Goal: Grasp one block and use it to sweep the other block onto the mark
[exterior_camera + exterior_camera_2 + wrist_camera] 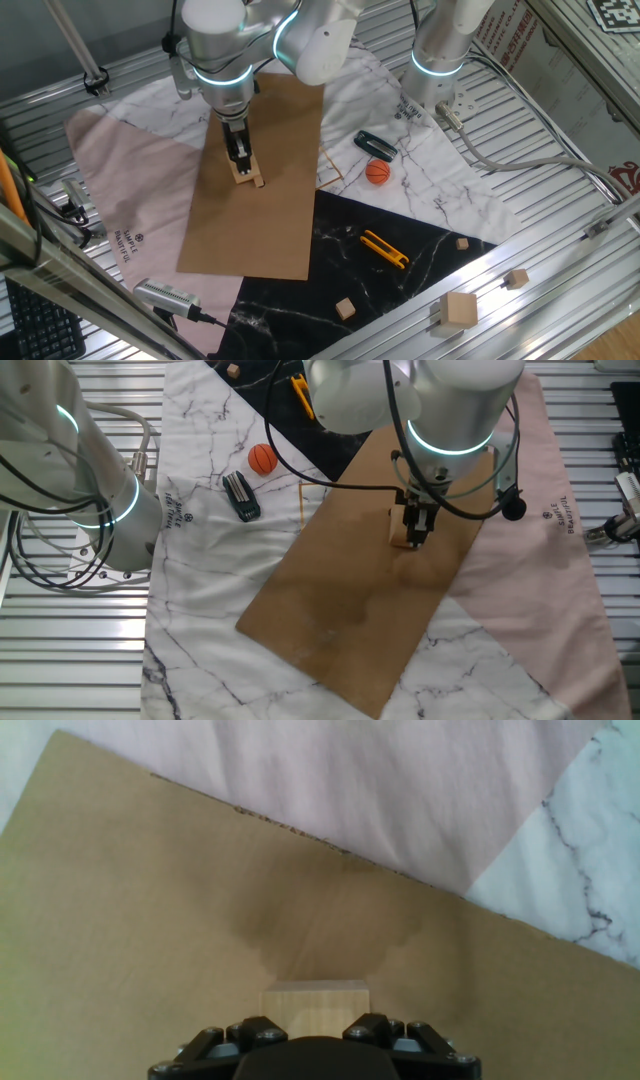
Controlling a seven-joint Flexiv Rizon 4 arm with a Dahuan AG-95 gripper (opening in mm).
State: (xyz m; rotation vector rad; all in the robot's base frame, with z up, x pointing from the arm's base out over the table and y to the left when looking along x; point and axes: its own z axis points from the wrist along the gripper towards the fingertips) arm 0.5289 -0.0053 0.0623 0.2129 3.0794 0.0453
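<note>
Marble-patterned and pink cloths cover the slatted metal table point(560, 160), and a brown cardboard sheet point(250, 215) lies across them. Over the upper half of that sheet the gripper point(240, 158) points straight down, its fingers pinching the pale tan wooden cube point(315, 1008) from both sides; the hand view shows the cube's plain top face between the black fingertips point(262, 1035), with its shadow spreading over the cardboard toward 12 o'clock. In the fixed views the cube point(408, 536) sits on or just above the sheet; which cannot be told. Off the sheet at about 3 o'clock lie an orange ball point(377, 172) and a dark folded tool point(375, 145).
</note>
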